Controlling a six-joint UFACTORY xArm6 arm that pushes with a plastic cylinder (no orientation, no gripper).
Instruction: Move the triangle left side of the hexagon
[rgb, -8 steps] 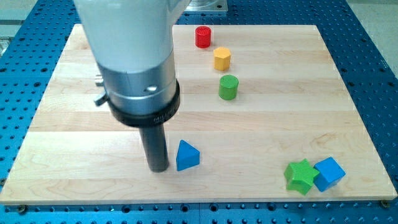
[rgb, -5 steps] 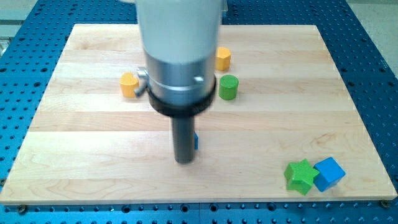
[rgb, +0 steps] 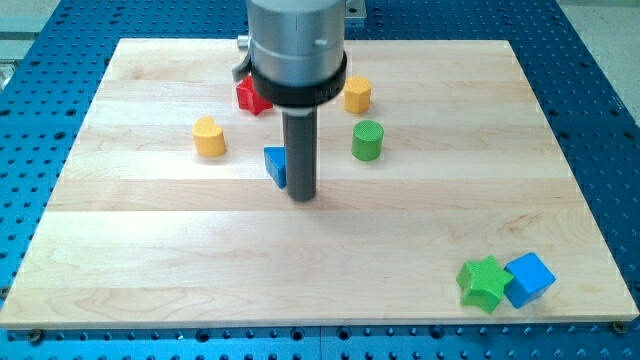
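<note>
The blue triangle (rgb: 275, 163) lies near the board's middle, partly hidden behind my rod. My tip (rgb: 301, 195) rests on the board just right of and below the triangle, touching or nearly touching it. The yellow hexagon (rgb: 358, 94) sits toward the view's top, up and to the right of the triangle, just right of the arm's body.
A green cylinder (rgb: 367, 140) stands right of my rod. A red block (rgb: 251, 96) shows at the arm's left edge. A yellow block (rgb: 209, 136) lies left of the triangle. A green star (rgb: 482, 283) and blue cube (rgb: 529, 277) sit at the bottom right.
My rod has swung from the triangle's left to its right and moved toward the view's top. The blue triangle has been pushed up the board with it.
</note>
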